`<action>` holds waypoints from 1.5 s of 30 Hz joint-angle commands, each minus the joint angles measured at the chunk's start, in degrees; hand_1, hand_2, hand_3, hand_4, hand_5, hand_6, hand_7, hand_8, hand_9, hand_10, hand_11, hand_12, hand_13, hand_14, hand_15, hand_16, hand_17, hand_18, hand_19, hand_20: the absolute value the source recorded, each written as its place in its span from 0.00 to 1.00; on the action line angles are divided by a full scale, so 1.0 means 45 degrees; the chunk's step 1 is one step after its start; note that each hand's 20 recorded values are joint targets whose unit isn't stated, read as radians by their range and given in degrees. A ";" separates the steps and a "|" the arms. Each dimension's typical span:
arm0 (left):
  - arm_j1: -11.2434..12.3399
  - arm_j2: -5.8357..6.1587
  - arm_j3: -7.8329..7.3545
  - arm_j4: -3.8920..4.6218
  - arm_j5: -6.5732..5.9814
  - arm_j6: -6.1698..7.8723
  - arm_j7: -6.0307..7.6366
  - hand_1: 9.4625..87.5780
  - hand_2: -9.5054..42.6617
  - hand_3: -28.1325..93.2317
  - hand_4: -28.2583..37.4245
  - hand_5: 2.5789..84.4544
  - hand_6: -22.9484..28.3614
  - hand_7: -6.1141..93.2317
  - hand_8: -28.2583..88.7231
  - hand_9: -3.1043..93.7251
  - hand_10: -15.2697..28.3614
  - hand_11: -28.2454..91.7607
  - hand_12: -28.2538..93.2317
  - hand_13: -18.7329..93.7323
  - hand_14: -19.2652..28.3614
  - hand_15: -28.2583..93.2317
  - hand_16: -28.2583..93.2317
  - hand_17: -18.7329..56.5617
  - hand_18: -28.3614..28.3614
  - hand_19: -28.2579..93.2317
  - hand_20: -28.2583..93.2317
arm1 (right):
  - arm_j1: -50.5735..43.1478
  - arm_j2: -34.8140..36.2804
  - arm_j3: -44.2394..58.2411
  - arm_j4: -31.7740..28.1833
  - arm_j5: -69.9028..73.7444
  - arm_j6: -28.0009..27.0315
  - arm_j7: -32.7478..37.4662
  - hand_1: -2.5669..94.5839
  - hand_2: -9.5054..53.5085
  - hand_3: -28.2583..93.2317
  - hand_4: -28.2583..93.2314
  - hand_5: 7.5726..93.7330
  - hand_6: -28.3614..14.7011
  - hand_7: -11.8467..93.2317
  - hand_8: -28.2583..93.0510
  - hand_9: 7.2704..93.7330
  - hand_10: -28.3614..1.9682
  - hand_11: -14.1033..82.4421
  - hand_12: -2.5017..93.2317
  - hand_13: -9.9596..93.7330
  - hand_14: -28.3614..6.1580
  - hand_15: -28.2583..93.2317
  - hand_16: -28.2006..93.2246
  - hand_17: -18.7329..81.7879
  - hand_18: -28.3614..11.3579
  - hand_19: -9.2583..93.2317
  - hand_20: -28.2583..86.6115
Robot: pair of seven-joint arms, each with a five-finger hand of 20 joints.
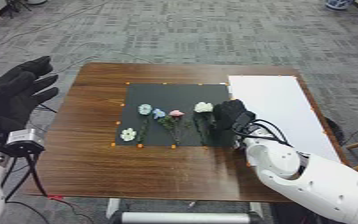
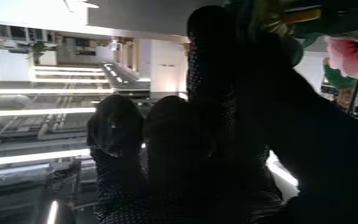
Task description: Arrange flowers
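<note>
In the head view my left hand (image 1: 17, 92) is raised beyond the table's left edge, its fingers loosely extended. My right hand (image 1: 232, 116) is low at the black mat's right side, close beside a white flower (image 1: 203, 107). Left of that flower lie a pink flower (image 1: 176, 113), a pale blue one (image 1: 159, 113) and another blue one (image 1: 145, 109). A smaller white flower (image 1: 128, 134) rests near the mat's lower left corner. In the right wrist view my right hand (image 2: 180, 145) is dark, near green leaves and a pink flower (image 2: 347, 57); its hold is unclear.
The black mat (image 1: 158, 93) lies on the brown table (image 1: 91, 165), with small orange markers along its edges. A white sheet (image 1: 278, 102) covers the table's right part, beside my right forearm.
</note>
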 commanded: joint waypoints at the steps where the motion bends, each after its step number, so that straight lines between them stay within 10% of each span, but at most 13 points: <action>1: 0.0118 -0.0075 -0.0187 -0.0113 0.0013 0.0018 -0.0045 0.21 0.09 0.82 0.05 0.28 0.50 0.30 0.15 0.22 0.58 0.41 0.39 0.25 0.68 0.57 0.20 0.11 0.86 0.57 0.31 | -0.0579 0.0467 0.0776 -0.0609 -0.0092 -0.0666 -0.0464 0.40 0.00 0.93 0.00 0.65 0.73 0.54 0.21 0.81 0.79 0.36 0.45 0.78 0.68 0.91 0.50 0.58 0.21 1.00 0.77; 10: 0.0157 0.0002 -0.0125 -0.0105 -0.0003 -0.0134 -0.0087 0.21 0.10 0.82 0.05 0.27 0.50 0.30 0.15 0.22 0.58 0.41 0.39 0.25 0.68 0.57 0.20 0.11 0.86 0.57 0.30 | -0.1934 0.1391 0.3226 -0.1824 0.0223 -0.1316 -0.0523 0.30 0.00 0.97 0.00 0.56 0.70 0.46 0.08 0.64 0.66 0.50 0.30 0.74 0.63 0.90 0.50 0.56 0.18 0.99 0.76; 16: 0.0420 -0.0315 -0.0026 -0.0260 0.0091 -0.0178 -0.0078 0.21 0.10 0.81 0.04 0.27 0.50 0.30 0.15 0.22 0.58 0.41 0.39 0.25 0.69 0.57 0.20 0.11 0.86 0.57 0.30 | -0.7544 0.0700 1.0870 -0.3173 0.4540 -0.0692 -0.3101 0.24 0.02 0.98 0.01 0.42 0.59 0.41 0.11 0.47 0.53 0.48 0.29 0.62 0.54 0.88 0.47 0.50 0.18 0.93 0.74; 19: 0.0576 -0.0528 0.0001 -0.0361 0.0276 -0.0301 -0.0208 0.21 0.10 0.81 0.05 0.27 0.50 0.30 0.15 0.22 0.58 0.41 0.39 0.25 0.68 0.57 0.20 0.11 0.86 0.57 0.30 | -1.0168 -0.1106 1.5344 -0.3811 0.6999 -0.4600 -0.4651 0.24 0.15 0.99 0.03 0.38 0.61 0.37 0.11 0.41 0.52 0.44 0.28 0.55 0.50 0.83 0.43 0.43 0.19 0.81 0.70; 23: 0.0913 -0.0827 -0.0177 -0.0571 0.0337 -0.0430 -0.0302 0.21 0.10 0.81 0.05 0.27 0.50 0.30 0.15 0.22 0.58 0.41 0.39 0.25 0.68 0.56 0.20 0.11 0.86 0.57 0.30 | -1.1327 -0.2087 1.6168 -0.3235 1.2732 -0.4357 -0.7079 0.20 0.36 1.00 0.06 0.33 0.65 0.30 0.12 0.34 0.55 0.30 0.25 0.37 0.49 0.54 0.38 0.32 0.19 0.60 0.54; 28: 0.1068 -0.1377 -0.0316 -0.0702 0.0592 -0.0893 -0.0472 0.21 0.08 0.81 0.05 0.26 0.50 0.28 0.15 0.21 0.57 0.40 0.39 0.24 0.68 0.55 0.20 0.11 0.87 0.56 0.30 | -1.1707 -0.3934 1.7199 -0.2383 1.7295 -0.7715 -0.7066 0.16 0.25 0.98 0.06 0.32 0.61 0.22 0.16 0.32 0.54 0.23 0.25 0.34 0.49 0.36 0.42 0.26 0.16 0.46 0.43; 37: 0.0415 -0.1834 0.0891 -0.0368 0.0755 -0.0576 0.0108 0.21 0.05 0.81 0.05 0.25 0.50 0.27 0.16 0.20 0.57 0.38 0.39 0.23 0.68 0.55 0.20 0.11 0.87 0.57 0.30 | -1.2344 -0.4850 1.7219 -0.2808 1.7642 -0.6965 -0.7879 0.15 0.16 0.96 0.05 0.30 0.60 0.19 0.17 0.28 0.60 0.17 0.24 0.30 0.53 0.24 0.45 0.16 0.21 0.40 0.35; 45: -0.0011 -0.2078 0.1641 0.0003 0.0853 -0.0904 0.0086 0.21 0.05 0.81 0.05 0.26 0.50 0.28 0.16 0.20 0.57 0.38 0.39 0.23 0.68 0.55 0.20 0.10 0.86 0.56 0.29 | -1.2888 -0.5512 1.7596 -0.3286 1.7064 -0.6972 -0.8172 0.17 0.10 0.96 0.04 0.30 0.66 0.19 0.16 0.24 0.66 0.16 0.24 0.29 0.55 0.23 0.47 0.15 0.21 0.41 0.35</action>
